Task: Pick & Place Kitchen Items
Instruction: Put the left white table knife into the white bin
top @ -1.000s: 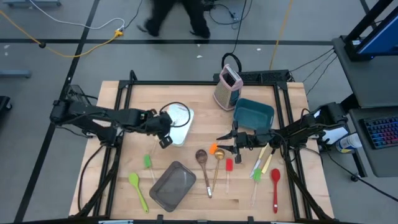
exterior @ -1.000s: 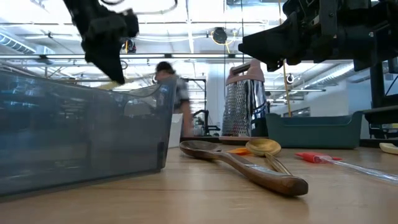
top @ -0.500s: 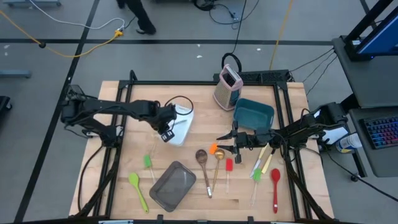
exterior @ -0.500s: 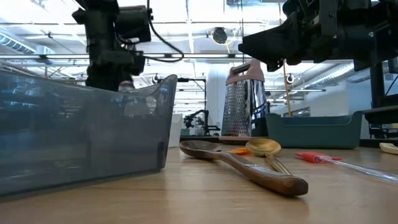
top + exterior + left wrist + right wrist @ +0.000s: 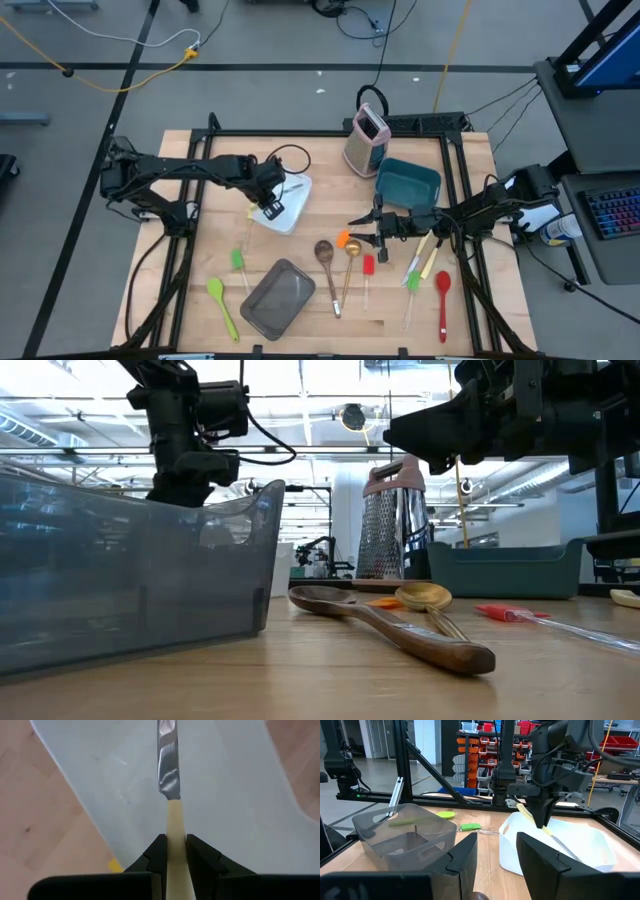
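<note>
Left tool: the left tool [image 5: 174,851] is clamped on the pale handle of a yellow-handled knife [image 5: 169,775], held over the white tray [image 5: 292,212]; the steel blade points down into the tray, and whether its tip touches the tray floor cannot be told.
Knife, seen from across the surface: the knife [image 5: 540,823] slants from the left tool [image 5: 541,818] down into the white tray [image 5: 600,845].
Right tool: the right tool [image 5: 372,231] hovers in front of the teal bin [image 5: 408,183], its jaws parted and holding nothing.
Landmark: the white tray sits on the wooden surface [image 5: 200,260], toward the left arm's side, with the pink-and-steel box grater [image 5: 365,139] standing upright well beyond it toward the far edge.
Other utensils: a brown wooden spoon [image 5: 327,265] and a gold spoon [image 5: 350,262] lie side by side on the right-arm side of the tray, nearer the front edge, with a small red spatula [image 5: 368,268] just beyond them.
Grey pan: the grey pan [image 5: 277,298] lies in front of the tray; two green spatulas [image 5: 222,305] rest beside it.
Far side: a red spoon [image 5: 443,300] lies well apart from the tray, near the surface's front corner on the right arm's side.
</note>
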Controlling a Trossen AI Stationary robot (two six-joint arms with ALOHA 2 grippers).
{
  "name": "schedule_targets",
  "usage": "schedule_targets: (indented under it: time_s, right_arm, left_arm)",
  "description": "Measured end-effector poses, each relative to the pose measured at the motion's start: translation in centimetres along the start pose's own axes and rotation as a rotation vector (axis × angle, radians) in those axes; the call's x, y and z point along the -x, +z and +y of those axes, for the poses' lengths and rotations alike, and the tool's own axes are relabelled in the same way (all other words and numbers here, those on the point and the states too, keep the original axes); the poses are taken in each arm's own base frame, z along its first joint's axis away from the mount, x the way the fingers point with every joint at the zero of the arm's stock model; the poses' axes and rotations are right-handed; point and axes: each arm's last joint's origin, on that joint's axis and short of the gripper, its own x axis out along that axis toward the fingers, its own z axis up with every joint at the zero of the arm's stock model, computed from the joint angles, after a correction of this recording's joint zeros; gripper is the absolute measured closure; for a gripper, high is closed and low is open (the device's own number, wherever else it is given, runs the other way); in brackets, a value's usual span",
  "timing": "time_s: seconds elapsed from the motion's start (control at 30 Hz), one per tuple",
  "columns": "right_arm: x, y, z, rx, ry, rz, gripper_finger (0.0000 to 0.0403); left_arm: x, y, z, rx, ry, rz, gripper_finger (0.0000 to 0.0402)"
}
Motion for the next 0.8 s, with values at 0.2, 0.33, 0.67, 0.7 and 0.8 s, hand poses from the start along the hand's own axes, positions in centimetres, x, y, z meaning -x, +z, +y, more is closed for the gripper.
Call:
schedule_targets:
  time_s: [0.2, 0.33, 0.67, 0.7, 0.8]
  right_arm:
    - [0.00, 0.00, 0.01, 0.001, 0.000, 0.000, 0.0273]
    - [0.00, 0.00, 0.01, 0.001, 0.000, 0.000, 0.0273]
    - [0.00, -0.16, 0.01, 0.003, 0.001, 0.017, 0.0273]
    - [0.00, -0.23, 0.02, 0.004, 0.001, 0.023, 0.0273]
    - [0.00, -0.33, 0.02, 0.000, 0.001, 0.033, 0.0273]
  left_arm:
    - [0.01, 0.47, -0.21, -0.008, -0.022, -0.049, 0.0350]
    - [0.02, 0.52, -0.24, -0.006, -0.024, -0.054, 0.0350]
    - [0.05, 0.82, -0.37, -0.006, -0.038, -0.086, 0.0336]
    - [0.05, 0.82, -0.37, -0.006, -0.037, -0.086, 0.0329]
    - [0.05, 0.82, -0.37, -0.028, -0.036, -0.086, 0.0311]
